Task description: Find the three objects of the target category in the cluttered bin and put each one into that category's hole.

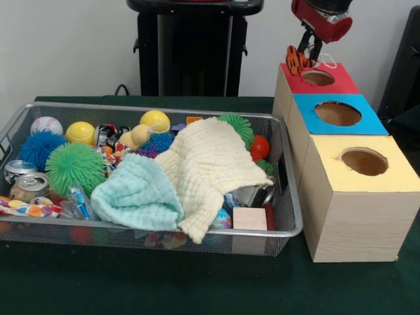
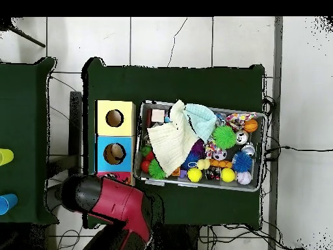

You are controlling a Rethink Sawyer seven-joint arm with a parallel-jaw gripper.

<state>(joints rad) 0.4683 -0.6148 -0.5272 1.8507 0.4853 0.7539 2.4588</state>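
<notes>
Landmark: the red-topped box (image 1: 314,88), farthest from the front camera in a row of three boxes beside the bin; everything below is placed against it.
Hand: the hand (image 1: 308,56) hangs just above the hole (image 1: 317,77) in the red top, closed on a small orange-and-black striped toy (image 1: 296,61) with a white tag or loop; how wide the grip is cannot be read beyond that.
Arm: the red and black arm (image 2: 107,202) covers the red-topped box in the overhead view, so the hand is hidden there.
Other boxes: the blue-topped box (image 1: 336,115) touches the red-topped box on its front-camera side, and the yellow-topped box (image 1: 364,200) comes after that.
Bin: the cluttered bin (image 1: 289,230) sits on the green tabletop (image 1: 164,282) just beside the row of boxes, reaching well away from the red-topped box.
Bin contents: a cream cloth (image 1: 213,164) and a pale blue cloth (image 1: 138,193) lie over spiky balls, smooth balls, cans and small toys.
Step in hand: probably delivery, the striped toy poised over the red hole and not yet in it.
Next move: likely centre the toy on the hole, release, then go back to the bin; the cloths may hide further targets.
Risk: the tag could catch on the hole's edge.
</notes>
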